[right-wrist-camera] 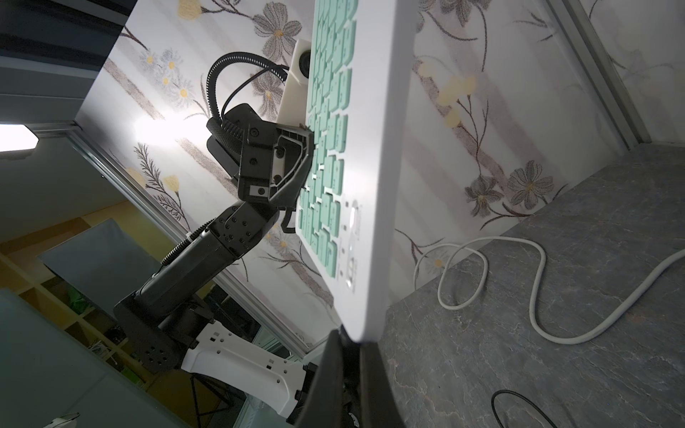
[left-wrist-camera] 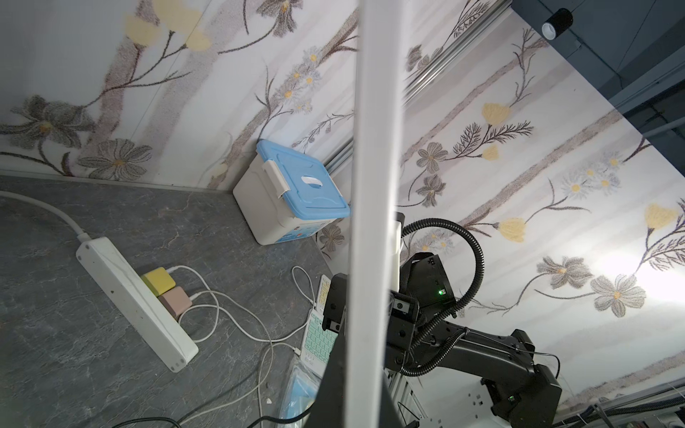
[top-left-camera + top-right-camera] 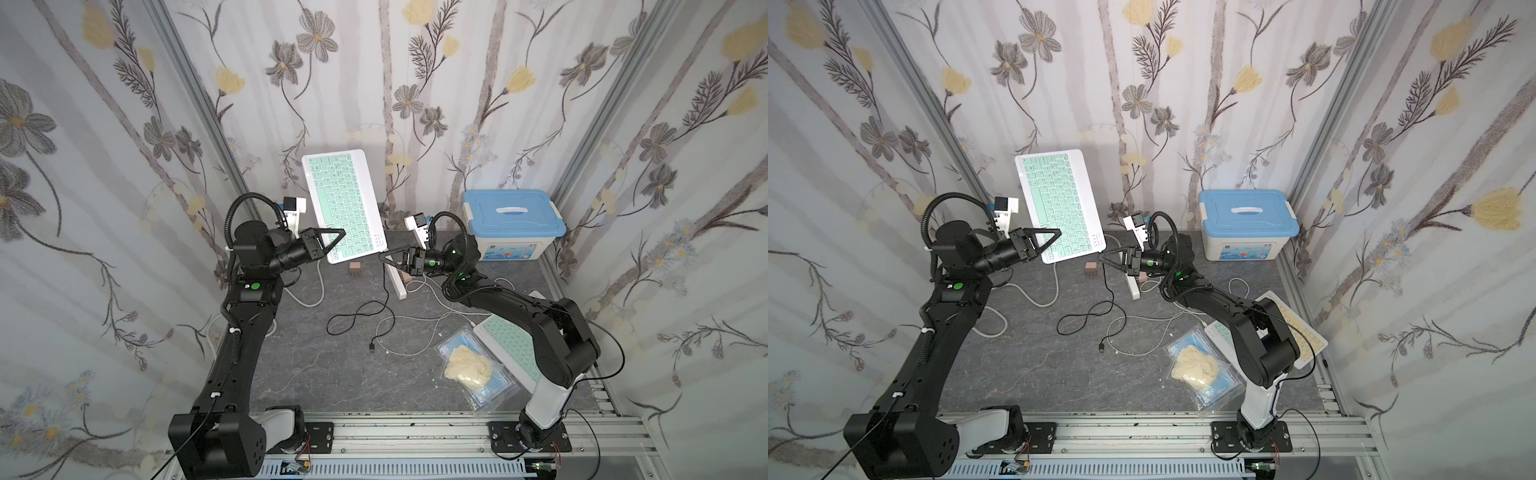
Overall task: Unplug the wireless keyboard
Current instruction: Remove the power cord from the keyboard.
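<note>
The wireless keyboard [image 3: 343,203] [image 3: 1059,203], white with mint keys, hangs tilted in the air near the back wall. My left gripper [image 3: 338,233] [image 2: 356,389] is shut on its long lower edge, which shows as a white band [image 2: 374,185] between the fingers. My right gripper [image 3: 383,257] [image 1: 352,370] is shut right at the keyboard's near corner [image 1: 357,333], on the plug end of a black cable [image 3: 357,316]. That cable drops to the table, where its loose USB end [image 3: 371,347] lies. Whether the plug sits in the port, I cannot tell.
A blue-lidded box [image 3: 513,224] stands at the back right. A white power strip [image 2: 133,292] with a yellow and a pink charger lies mid-table among white cables [image 3: 415,328]. A second keyboard [image 3: 507,345] and a plastic bag [image 3: 469,365] lie front right under my right arm.
</note>
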`<action>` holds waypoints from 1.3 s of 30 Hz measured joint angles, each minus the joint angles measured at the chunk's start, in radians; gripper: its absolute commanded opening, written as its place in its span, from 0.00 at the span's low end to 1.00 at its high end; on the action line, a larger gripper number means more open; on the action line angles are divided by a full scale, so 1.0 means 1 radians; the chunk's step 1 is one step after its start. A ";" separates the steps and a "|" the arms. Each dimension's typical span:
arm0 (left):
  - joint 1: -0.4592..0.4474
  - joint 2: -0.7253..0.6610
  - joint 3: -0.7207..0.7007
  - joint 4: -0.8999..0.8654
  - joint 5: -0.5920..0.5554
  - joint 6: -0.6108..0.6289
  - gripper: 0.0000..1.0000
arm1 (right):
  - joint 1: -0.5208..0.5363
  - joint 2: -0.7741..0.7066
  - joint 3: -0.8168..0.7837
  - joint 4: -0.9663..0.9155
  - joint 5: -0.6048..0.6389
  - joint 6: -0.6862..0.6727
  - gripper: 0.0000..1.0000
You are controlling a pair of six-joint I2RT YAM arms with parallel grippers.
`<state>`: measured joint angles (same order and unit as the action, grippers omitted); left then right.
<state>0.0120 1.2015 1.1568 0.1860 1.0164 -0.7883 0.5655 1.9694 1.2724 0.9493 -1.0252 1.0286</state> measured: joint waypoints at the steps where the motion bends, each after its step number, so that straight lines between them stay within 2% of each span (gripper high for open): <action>1: 0.000 -0.006 -0.008 0.013 -0.012 -0.005 0.00 | 0.003 0.008 0.013 0.001 0.004 0.003 0.00; 11: 0.000 -0.051 -0.067 0.071 -0.159 -0.032 0.00 | 0.050 0.056 0.052 -0.016 0.037 0.017 0.00; 22: 0.001 -0.049 -0.084 0.103 -0.194 -0.069 0.00 | 0.064 0.076 0.079 -0.044 0.061 0.000 0.00; 33: 0.006 -0.026 -0.050 0.087 -0.156 -0.066 0.00 | 0.066 0.042 0.111 -0.236 0.061 -0.178 0.00; 39: 0.006 -0.023 -0.034 0.077 -0.108 -0.066 0.00 | 0.051 0.008 0.108 -0.307 -0.008 -0.264 0.00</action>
<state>0.0185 1.1790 1.1225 0.2634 0.9085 -0.8539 0.6170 1.9770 1.3804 0.6426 -1.0332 0.7647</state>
